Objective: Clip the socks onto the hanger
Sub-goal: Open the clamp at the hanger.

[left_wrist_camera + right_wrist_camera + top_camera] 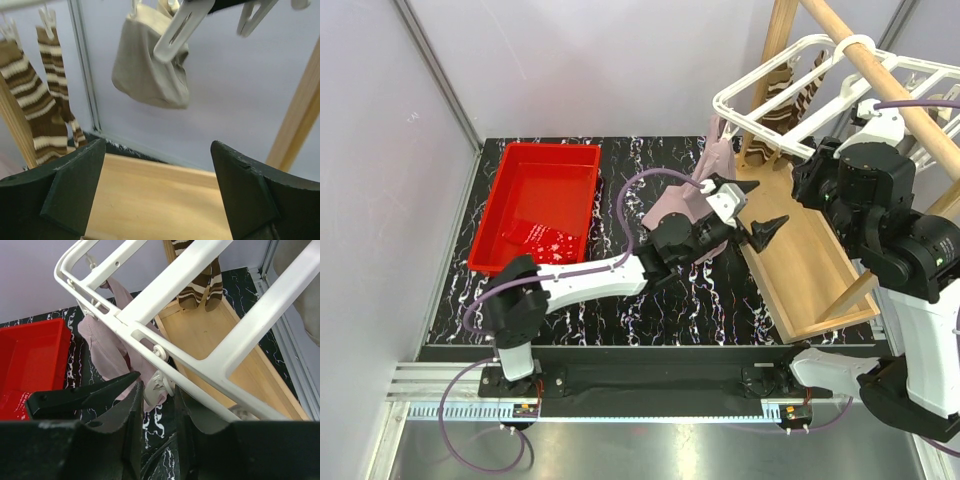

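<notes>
Top view: hanger (765, 70) hangs off the wooden pole (880, 72) at upper right. Striped socks (790, 95) and mauve sock (672, 208) dangle from it. Red sock (545, 240) lies in red tub (535, 170). Left gripper (750, 208) hovers near the mauve sock.

Left wrist: fingers (65, 190) spread wide, nothing between. Beige sock (145, 65) is clipped overhead.

Right wrist: right gripper (159, 390) is pinched close on a white clip (159, 382) (it fills the gap) under the frame, with the mauve sock just behind.
</notes>
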Motion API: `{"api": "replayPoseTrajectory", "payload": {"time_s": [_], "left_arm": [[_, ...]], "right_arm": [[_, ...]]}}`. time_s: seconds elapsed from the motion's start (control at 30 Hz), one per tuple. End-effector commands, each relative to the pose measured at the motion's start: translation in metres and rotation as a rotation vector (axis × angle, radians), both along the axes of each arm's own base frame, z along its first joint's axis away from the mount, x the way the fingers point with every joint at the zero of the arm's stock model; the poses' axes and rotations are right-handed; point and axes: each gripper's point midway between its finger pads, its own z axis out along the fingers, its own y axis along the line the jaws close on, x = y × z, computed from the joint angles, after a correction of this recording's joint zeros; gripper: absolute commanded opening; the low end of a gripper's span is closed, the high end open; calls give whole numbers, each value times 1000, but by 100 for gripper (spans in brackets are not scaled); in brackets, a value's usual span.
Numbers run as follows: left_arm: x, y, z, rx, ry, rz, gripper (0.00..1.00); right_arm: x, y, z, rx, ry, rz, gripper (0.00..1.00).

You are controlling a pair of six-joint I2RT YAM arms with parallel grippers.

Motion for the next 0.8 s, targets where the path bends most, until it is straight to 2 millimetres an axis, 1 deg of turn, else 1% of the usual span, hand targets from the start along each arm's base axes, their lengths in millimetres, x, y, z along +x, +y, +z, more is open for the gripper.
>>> {"api": "replayPoseTrajectory", "payload": {"time_s": [0.0, 0.07, 0.13, 0.17, 0.2, 0.3, 0.37, 0.4, 0.43, 0.5, 0.63, 0.7, 0.73, 0.77], "left_arm": [[1, 12, 83, -218, -205, 78, 93], [1, 4, 81, -215, -251, 75, 94], [-2, 2, 89, -242, -313, 72, 95], [1, -4, 82, -226, -321, 75, 95], [3, -4, 90, -234, -335, 86, 95], [7, -9, 88, -236, -348, 102, 93], [9, -10, 93, -250, -360, 115, 93], [11, -11, 91, -247, -363, 125, 92], [11, -10, 97, -260, -371, 129, 92], [9, -12, 100, -268, -383, 123, 91], [6, -15, 103, -276, -401, 106, 84], [3, -14, 106, -285, -408, 92, 77], [3, -14, 108, -288, -403, 89, 73], [-4, -16, 113, -292, -424, 55, 62]], "right_arm": [[-1, 3, -5, -8, 29, 14, 0], [0, 2, -5, -14, 30, 14, 0], [-1, 1, -4, -12, 22, 13, 0], [-1, 2, -6, -13, 25, 16, 0], [-2, 1, -6, -14, 23, 18, 0], [-3, 0, -6, -14, 21, 17, 0], [-4, 0, -6, -17, 21, 16, 0], [-4, 0, -7, -17, 22, 18, 0], [-4, -1, -6, -18, 21, 17, 0], [-5, 0, -5, -13, 18, 21, 0], [-7, -1, -5, -11, 19, 18, 0], [-7, -1, -6, -12, 20, 18, 0], [-7, -1, -7, -13, 21, 18, 0], [-8, -1, -7, -9, 20, 19, 0]]}}
